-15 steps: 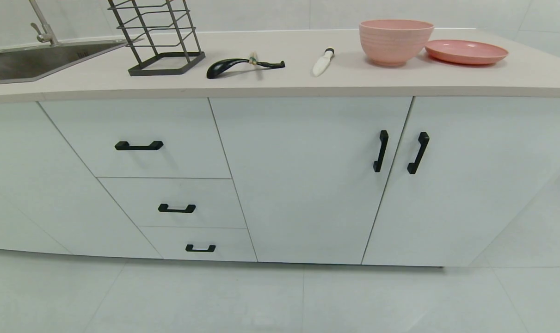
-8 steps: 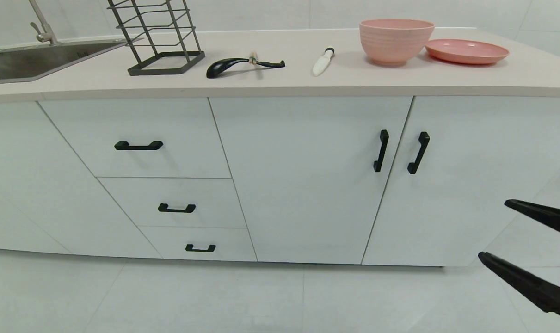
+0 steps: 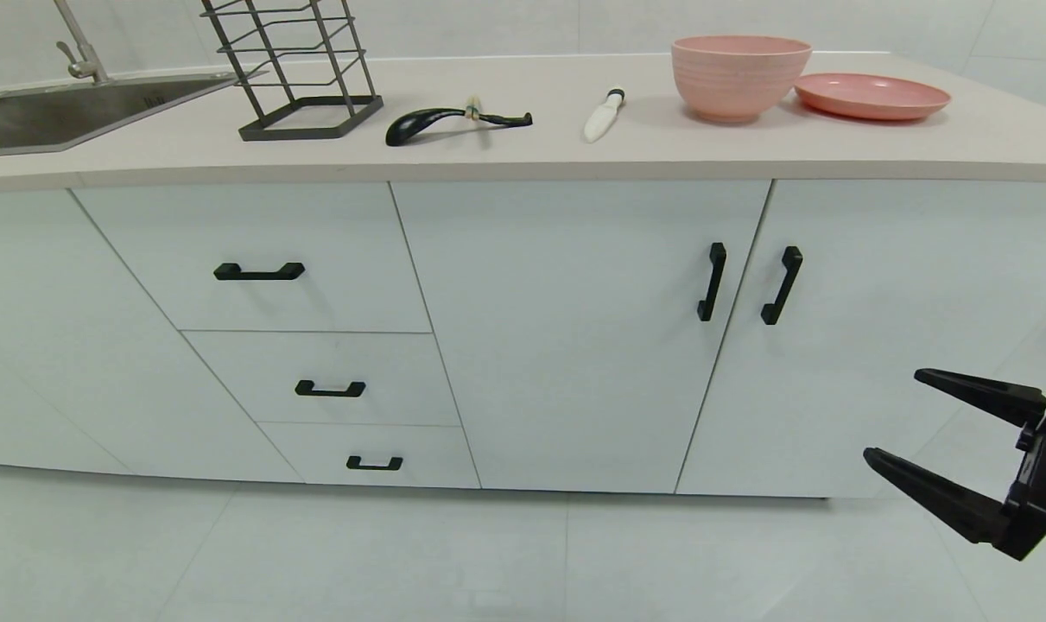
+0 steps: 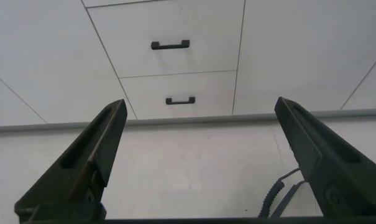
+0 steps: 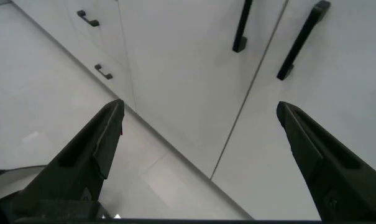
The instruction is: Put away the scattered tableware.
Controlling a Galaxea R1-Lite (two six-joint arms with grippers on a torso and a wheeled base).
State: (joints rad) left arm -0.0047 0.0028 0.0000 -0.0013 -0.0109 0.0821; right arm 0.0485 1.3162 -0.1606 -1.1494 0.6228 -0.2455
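Head view: nothing put away yet. Pink bowl (image 3: 738,76), pink plate (image 3: 871,95), white knife (image 3: 603,115) and black spoon (image 3: 453,121) all lie on the counter (image 3: 574,160); drawers (image 3: 259,298) and doors (image 3: 574,345) are closed. My right gripper (image 3: 892,413) hangs low by the right door, jaws wide, empty (open floor around it). Left wrist view: left gripper (image 4: 200,102) spread wide, empty, low before the drawers. Right wrist view: door handles (image 5: 242,28) ahead, well apart from the gripper.

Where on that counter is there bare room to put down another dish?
The widest bare patch of counter lies along its front edge, in front of the pink bowl and pink plate. Smaller gaps: between sink and wire rack, and between black spoon and white knife. Bowl and plate crowd together.
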